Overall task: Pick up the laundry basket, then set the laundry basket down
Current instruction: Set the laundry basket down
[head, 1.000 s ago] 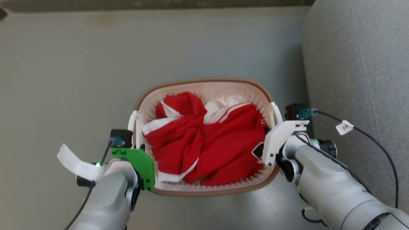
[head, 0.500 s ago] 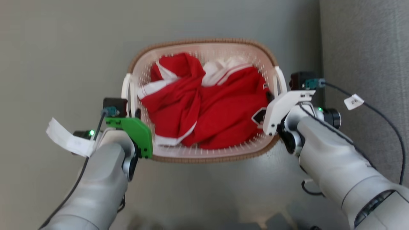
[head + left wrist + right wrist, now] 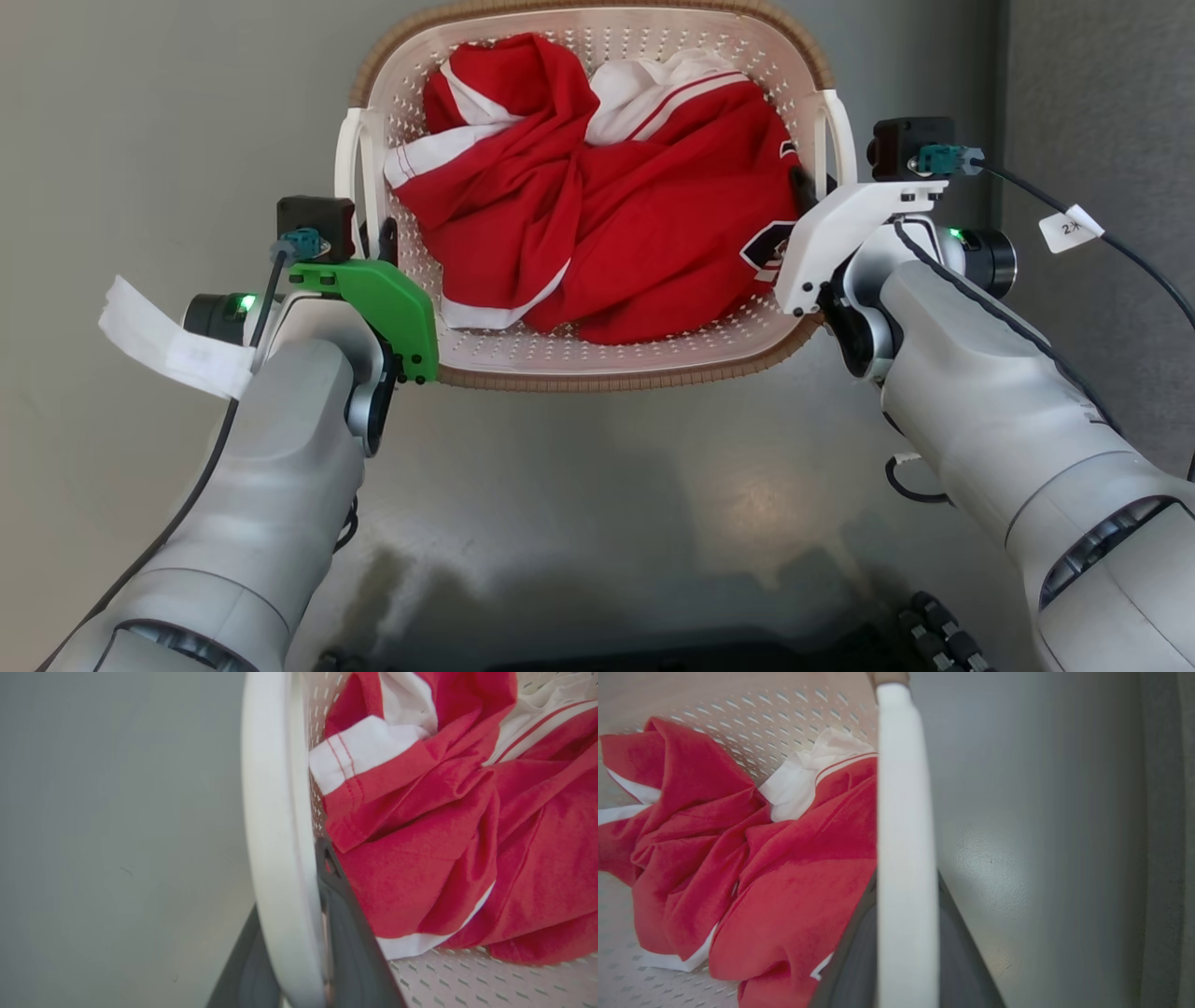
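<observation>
The laundry basket (image 3: 597, 378), cream perforated plastic with a brown woven rim, hangs between my two arms at the top middle of the head view. A crumpled red and white garment (image 3: 607, 205) lies in it. My left gripper (image 3: 381, 245) is shut on the white left handle (image 3: 350, 177). In the left wrist view the handle (image 3: 275, 835) runs between the dark fingers (image 3: 350, 942). My right gripper (image 3: 805, 187) is shut on the white right handle (image 3: 837, 121). The right wrist view has that handle (image 3: 903, 812) clamped between its fingers (image 3: 852, 961).
A grey upholstered piece (image 3: 1102, 93) stands close on the right of the basket and my right arm. Grey floor (image 3: 168, 112) spreads to the left and below. The dark edge of my own base (image 3: 653, 653) lies along the bottom.
The basket now looks larger and sits higher in the picture, held by both handles. The whole view has also shifted, with the upholstered piece moved right, so the camera moved too.
</observation>
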Controlling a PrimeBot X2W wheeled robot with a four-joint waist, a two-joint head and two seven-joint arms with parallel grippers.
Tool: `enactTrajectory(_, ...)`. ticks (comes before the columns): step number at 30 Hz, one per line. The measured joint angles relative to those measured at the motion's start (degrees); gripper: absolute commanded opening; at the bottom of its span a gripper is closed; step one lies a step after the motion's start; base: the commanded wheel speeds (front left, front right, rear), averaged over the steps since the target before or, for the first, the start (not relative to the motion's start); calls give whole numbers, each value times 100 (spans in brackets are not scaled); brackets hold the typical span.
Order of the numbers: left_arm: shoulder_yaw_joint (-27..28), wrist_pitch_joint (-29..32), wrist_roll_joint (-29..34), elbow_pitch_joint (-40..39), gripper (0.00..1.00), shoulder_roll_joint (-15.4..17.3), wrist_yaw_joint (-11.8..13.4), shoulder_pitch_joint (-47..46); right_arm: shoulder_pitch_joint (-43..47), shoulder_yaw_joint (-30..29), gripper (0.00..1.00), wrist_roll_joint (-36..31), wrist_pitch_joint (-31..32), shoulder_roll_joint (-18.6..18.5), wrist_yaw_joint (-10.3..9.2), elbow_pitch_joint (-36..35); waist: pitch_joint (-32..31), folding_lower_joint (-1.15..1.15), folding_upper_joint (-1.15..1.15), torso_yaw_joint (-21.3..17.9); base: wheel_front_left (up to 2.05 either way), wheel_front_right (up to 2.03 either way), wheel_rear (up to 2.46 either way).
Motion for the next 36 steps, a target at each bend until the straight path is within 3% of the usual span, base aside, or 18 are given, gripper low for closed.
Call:
enactTrajectory(23, -33, -203, 44, 168, 0, -19, 0, -363, -353, 54, 0, 0, -214, 15, 53, 187, 803, 0, 0, 2, 0, 0, 0)
enactTrajectory(36, -37, -270, 44, 288, 0, -58, -14, -377, -357, 111, 0, 0, -299, 33, 103, 279, 833, -1, 0, 52, 0, 0, 0)
